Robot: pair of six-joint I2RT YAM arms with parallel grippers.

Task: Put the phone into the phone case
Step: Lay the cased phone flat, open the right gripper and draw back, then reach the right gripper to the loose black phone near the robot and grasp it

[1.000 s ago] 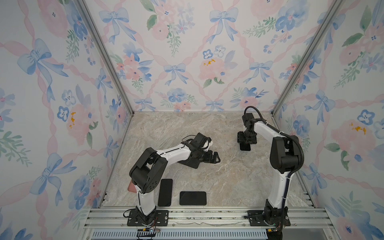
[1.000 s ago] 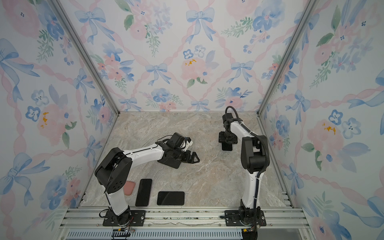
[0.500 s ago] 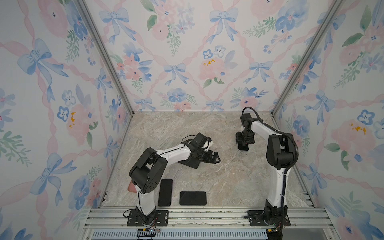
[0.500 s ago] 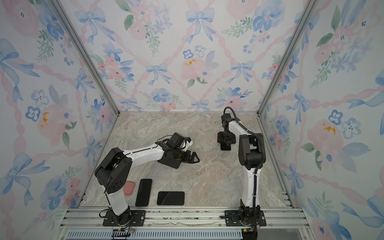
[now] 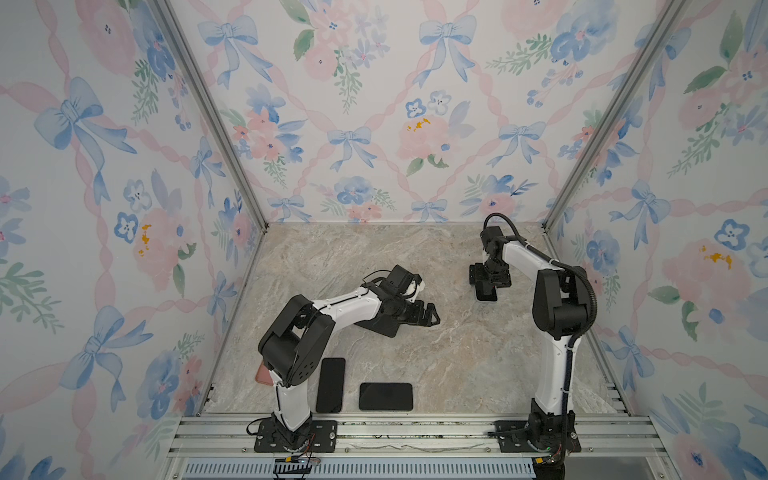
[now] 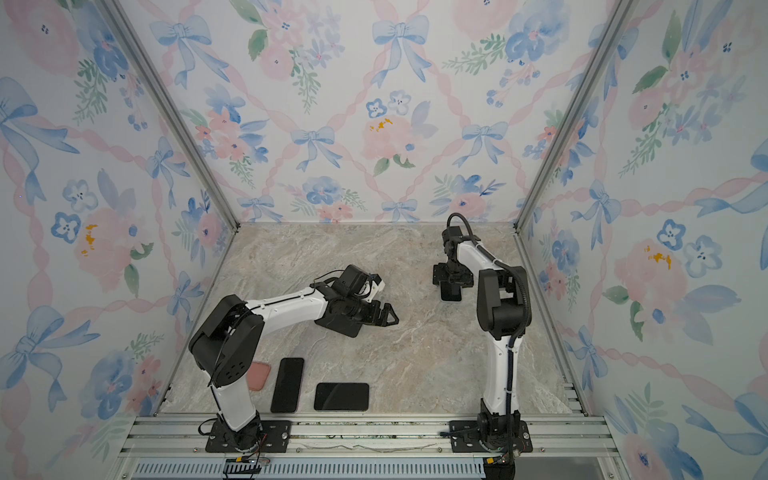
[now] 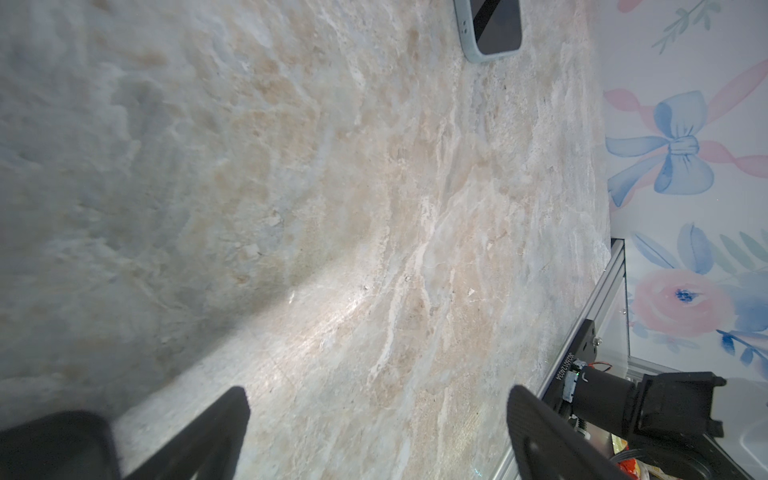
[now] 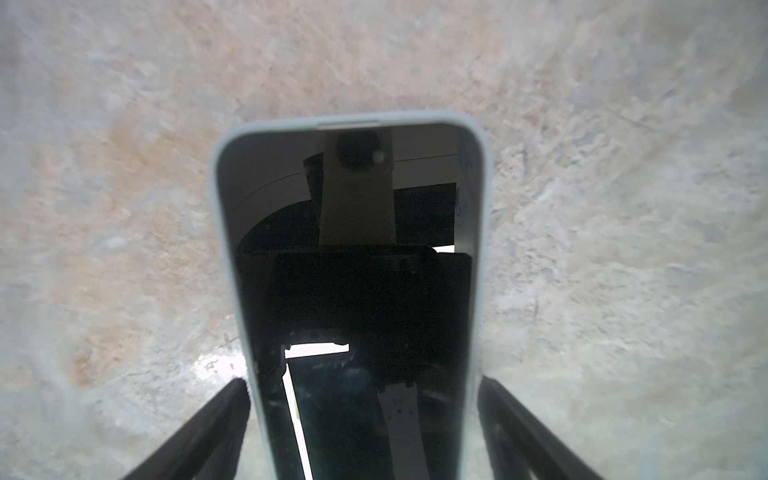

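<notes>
The elbow of the right arm is sitting slightly further in than a second ago, while the left arm is keeping its pose. The beige veined marble tabletop is lying bare between the widely parted, empty jaws of the left gripper. The right gripper is hovering with jaws apart, straddling the black glass-faced phone, which is lying flat between them, seemingly already seated in the pale grey-blue soft-rimmed phone case. It is likely handling as light, rigid and fragile, its glass slippery; the grippier case rim along both long edges is offering the safest hold
</notes>
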